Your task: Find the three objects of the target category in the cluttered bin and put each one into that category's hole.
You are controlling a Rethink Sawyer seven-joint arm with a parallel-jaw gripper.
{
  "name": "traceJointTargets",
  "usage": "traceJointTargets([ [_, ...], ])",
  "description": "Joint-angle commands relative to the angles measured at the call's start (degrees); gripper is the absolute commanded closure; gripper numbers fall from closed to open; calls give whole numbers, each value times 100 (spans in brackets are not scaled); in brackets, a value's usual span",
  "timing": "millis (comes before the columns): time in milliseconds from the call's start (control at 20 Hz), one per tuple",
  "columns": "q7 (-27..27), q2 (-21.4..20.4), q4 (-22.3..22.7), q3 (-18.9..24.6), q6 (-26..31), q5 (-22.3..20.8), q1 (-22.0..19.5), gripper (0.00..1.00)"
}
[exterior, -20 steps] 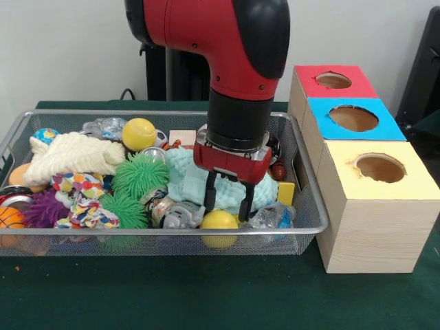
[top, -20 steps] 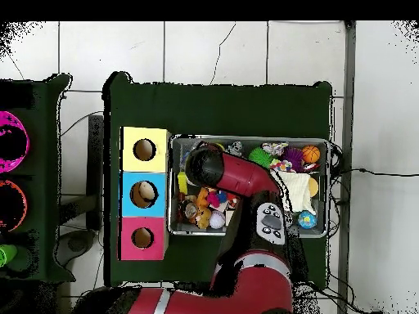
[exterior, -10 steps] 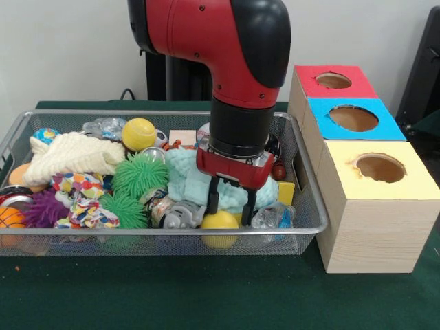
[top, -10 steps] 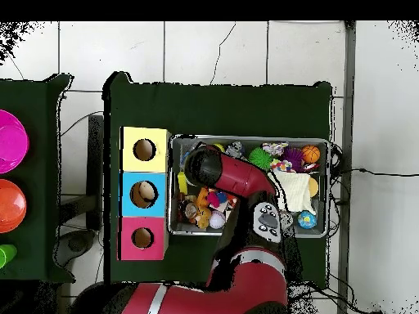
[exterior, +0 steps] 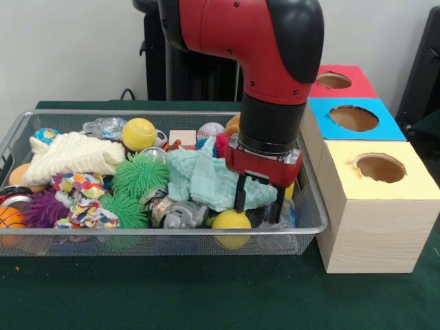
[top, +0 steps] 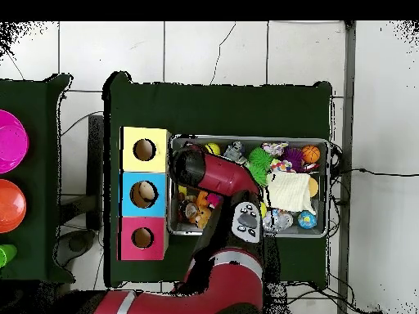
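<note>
The silver wire-mesh basket is full of toys. My gripper is open and low in the basket's front right corner, in front of the teal cloth. A crushed clear bottle lies in that corner, partly hidden behind one of my fingers; I cannot tell whether they touch it. Another crinkly clear bottle lies at the back left. The blue-topped box's hole is the middle of three, to the right of the basket. In the overhead view the arm covers the gripper.
A yellow ball and a silver toy lie just left of the gripper. Green spiky balls, a white knit cloth and a yellow tennis ball fill the left. The red-topped hole and the yellow-topped hole flank the blue one.
The arm has swung towards the boxes. The gripper has moved from over the teal cloth to the basket's front right corner, where it now covers part of the clear bottle.
</note>
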Motion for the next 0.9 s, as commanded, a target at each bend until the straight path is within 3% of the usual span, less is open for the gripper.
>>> traceJointTargets([
  [50, 1563, 272, 156, 32, 266, 386, 149, 0],
  [550, 1443, 252, 229, 92, 156, 550, 231, 0],
  [900, 1098, 463, 265, 376, -154, 392, 22, 0],
])
